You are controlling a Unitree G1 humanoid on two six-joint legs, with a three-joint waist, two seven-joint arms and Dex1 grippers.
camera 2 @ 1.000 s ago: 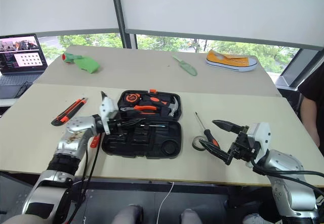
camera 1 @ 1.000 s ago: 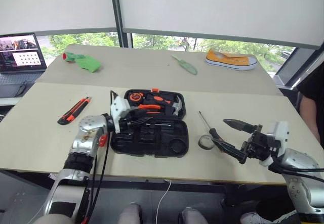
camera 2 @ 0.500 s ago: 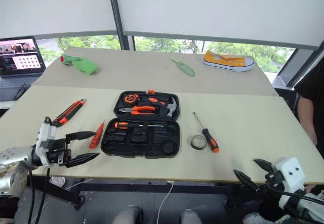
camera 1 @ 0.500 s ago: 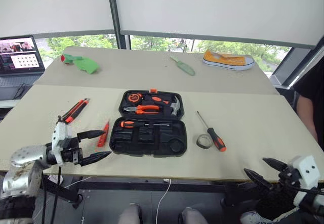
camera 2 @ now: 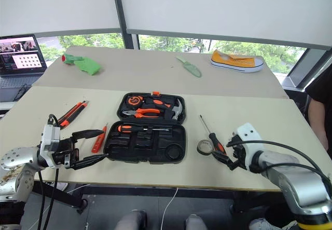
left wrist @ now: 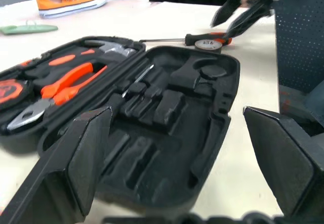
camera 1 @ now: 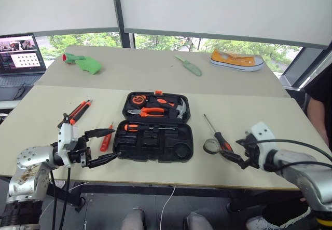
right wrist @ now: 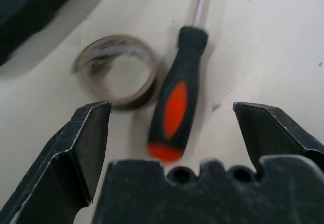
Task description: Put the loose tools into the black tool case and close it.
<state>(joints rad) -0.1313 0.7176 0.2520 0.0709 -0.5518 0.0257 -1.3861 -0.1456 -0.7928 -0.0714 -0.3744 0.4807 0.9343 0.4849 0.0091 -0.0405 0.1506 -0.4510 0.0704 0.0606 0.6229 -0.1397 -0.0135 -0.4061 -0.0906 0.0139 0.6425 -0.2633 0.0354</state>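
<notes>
The black tool case (camera 1: 155, 158) lies open mid-table, with pliers, a hammer and a tape measure in its far half and one screwdriver (camera 1: 139, 127) in its near half. Left of it lie the tester pen (camera 1: 106, 136) and the utility knife (camera 1: 78, 112). My left gripper (camera 1: 115, 144) is open and empty at the case's near left corner. Right of the case lie the tape roll (camera 1: 210, 146) and a second screwdriver (right wrist: 177, 107). My right gripper (camera 1: 236, 150) is open, tipped down over that screwdriver's handle.
A green trowel (camera 1: 189, 66), a yellow shoe (camera 1: 236, 60) and a green-and-red item (camera 1: 83, 63) lie on the far table. A laptop (camera 1: 21, 53) stands at the far left. A person (camera 1: 322, 105) is at the right edge.
My left gripper has drawn back from over the case to its near left corner and opened wide. My right gripper dipped below the table edge, then came back, tipped down at the screwdriver.
</notes>
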